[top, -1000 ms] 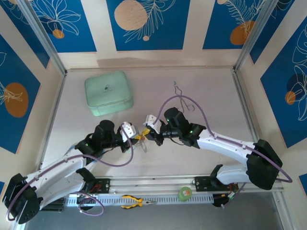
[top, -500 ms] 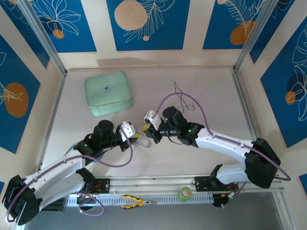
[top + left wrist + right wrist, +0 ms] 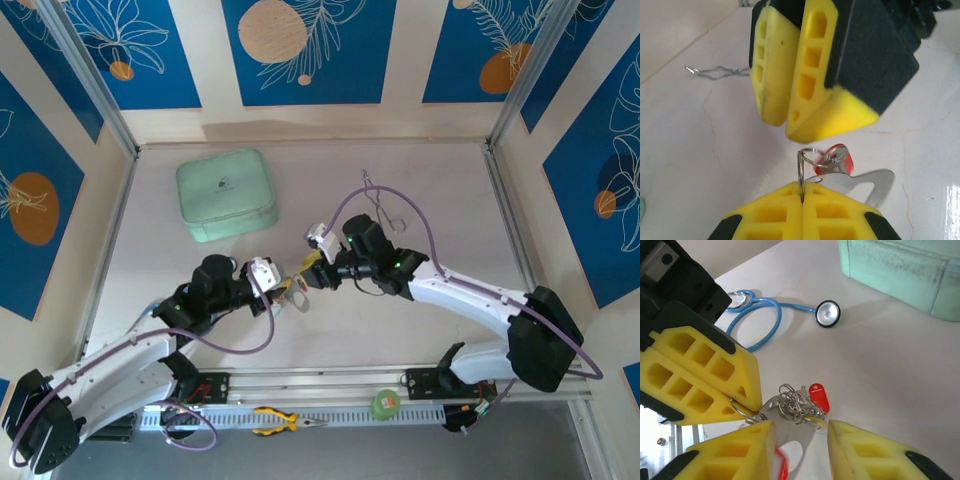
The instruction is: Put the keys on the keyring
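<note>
Above the middle of the table (image 3: pixel 420 330), the keyring (image 3: pixel 882 176) is pinched by its thin wire loop in the closed left gripper (image 3: pixel 802 187). The keys (image 3: pixel 796 404) are bunched against it, just ahead of the right gripper (image 3: pixel 800 424), whose fingers are parted and empty.

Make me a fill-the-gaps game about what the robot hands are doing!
The hand pinching the thin wire ring is the ____ one. The stethoscope tube is ____. The pliers have ____ handles. Missing words: left, blue, yellow.
</note>
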Action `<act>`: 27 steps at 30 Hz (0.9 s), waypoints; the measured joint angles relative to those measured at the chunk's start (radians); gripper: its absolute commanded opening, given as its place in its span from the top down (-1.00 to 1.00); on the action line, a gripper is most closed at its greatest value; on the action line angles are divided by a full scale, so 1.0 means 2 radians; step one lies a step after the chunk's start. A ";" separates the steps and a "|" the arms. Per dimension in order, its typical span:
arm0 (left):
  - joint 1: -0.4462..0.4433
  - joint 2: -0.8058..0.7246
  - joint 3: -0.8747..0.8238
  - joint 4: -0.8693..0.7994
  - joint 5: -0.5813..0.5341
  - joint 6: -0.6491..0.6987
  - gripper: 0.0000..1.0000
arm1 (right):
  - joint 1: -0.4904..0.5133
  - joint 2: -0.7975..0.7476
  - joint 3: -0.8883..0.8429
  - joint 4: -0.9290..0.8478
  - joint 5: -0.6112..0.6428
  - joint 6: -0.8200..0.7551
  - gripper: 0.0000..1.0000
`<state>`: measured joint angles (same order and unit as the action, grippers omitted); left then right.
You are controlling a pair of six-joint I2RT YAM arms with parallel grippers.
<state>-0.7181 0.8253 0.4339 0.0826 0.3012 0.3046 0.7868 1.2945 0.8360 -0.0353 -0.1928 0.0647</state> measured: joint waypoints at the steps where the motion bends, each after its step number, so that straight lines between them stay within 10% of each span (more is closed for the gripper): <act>1: 0.000 0.000 -0.002 0.006 0.002 0.000 1.00 | -0.009 -0.007 0.000 -0.005 -0.010 -0.005 0.23; 11: 0.000 0.002 -0.049 0.119 0.044 -0.023 1.00 | -0.027 -0.044 0.007 -0.062 -0.099 -0.185 0.31; 27: 0.000 0.007 -0.063 0.158 0.056 -0.072 1.00 | 0.021 -0.045 -0.007 -0.055 -0.014 -0.280 0.20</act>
<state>-0.7185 0.8398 0.3073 0.3988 0.4122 0.1616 0.8291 1.2041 0.8211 -0.1448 -0.2207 -0.4957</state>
